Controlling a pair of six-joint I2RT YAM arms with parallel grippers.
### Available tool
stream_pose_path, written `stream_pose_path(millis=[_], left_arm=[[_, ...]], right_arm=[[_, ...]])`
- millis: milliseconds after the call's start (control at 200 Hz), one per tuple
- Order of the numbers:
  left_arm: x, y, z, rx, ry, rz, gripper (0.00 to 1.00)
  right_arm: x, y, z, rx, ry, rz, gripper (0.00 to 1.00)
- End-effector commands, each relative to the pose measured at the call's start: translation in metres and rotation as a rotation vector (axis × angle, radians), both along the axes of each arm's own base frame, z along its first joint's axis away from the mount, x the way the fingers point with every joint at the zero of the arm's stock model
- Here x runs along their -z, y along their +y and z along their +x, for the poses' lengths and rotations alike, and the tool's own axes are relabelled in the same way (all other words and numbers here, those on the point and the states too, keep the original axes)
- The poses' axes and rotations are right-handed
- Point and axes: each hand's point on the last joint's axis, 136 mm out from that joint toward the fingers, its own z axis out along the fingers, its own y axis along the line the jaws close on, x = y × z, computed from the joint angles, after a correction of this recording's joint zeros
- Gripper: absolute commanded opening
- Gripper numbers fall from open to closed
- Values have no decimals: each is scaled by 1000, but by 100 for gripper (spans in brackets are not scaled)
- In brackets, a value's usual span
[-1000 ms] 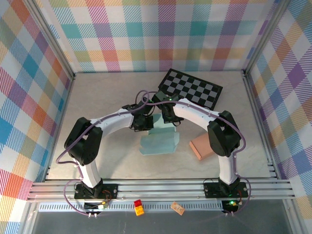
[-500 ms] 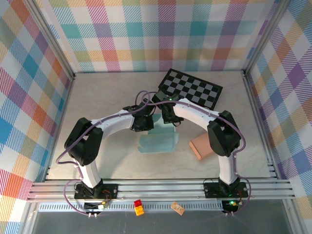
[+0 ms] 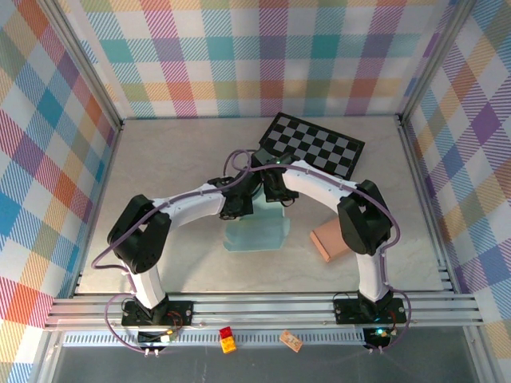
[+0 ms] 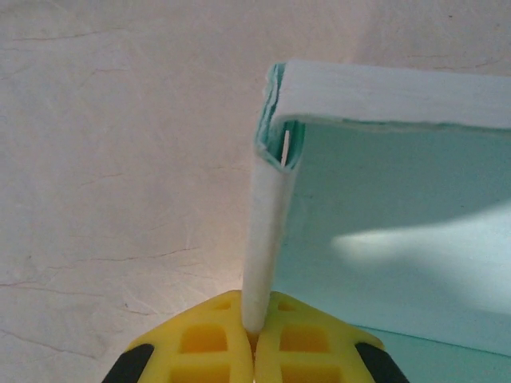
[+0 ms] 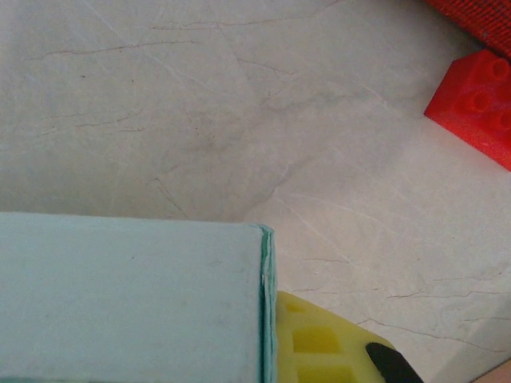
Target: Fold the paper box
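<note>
Top external: fixed, high, above and behind arm bases (image 3: 152,307), tilted down-forward; far off, takes in whole table (image 3: 160,159), 3 plaid walls (image 3: 255,56).
Left wrist: rides on wrist, looks out past left gripper (image 4: 254,325) down at tabletop; very near, paper box (image 4: 383,215) corner dead ahead.
Right wrist: same sort, pressed close against box wall, right gripper's finger (image 5: 315,347) at bottom edge.
Shared by all 3: box, marbled tabletop beside it.
</note>
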Motion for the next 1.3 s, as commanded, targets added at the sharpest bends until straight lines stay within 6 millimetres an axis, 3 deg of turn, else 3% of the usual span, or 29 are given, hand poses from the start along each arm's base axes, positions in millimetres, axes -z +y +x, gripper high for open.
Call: stream_pose_path(millis=[0, 115, 285, 325, 445, 695, 825, 910, 1120, 1295], left_arm=[[18, 19, -9, -56, 8, 60, 0], [17, -1, -6, 12, 0, -45, 16], [19, -8, -5, 46, 17, -92, 20], [21, -7, -5, 45, 23, -86, 18], [19, 0, -5, 29, 11, -63, 0], [22, 20, -11, -26, 14, 93, 0], [21, 14, -12, -24, -4, 44, 0], [8, 4, -7, 8, -33, -10, 19], [-37, -22, 8, 94, -92, -220, 41], [-33, -30, 8, 155, 1, -290, 45]], right_arm=[[8, 6, -17, -4, 82, 9, 0], [10, 5, -18, -7, 84, 5, 0], [8, 5, -17, -7, 80, 5, 0], [7, 5, -16, -9, 76, 5, 0], [5, 6, -15, -11, 69, 6, 0], [7, 6, -16, -4, 77, 12, 0], [7, 7, -17, -4, 78, 15, 0], [8, 5, -18, -4, 77, 13, 0], [7, 6, -18, -12, 74, 16, 0], [8, 7, -17, -17, 75, 15, 0]])
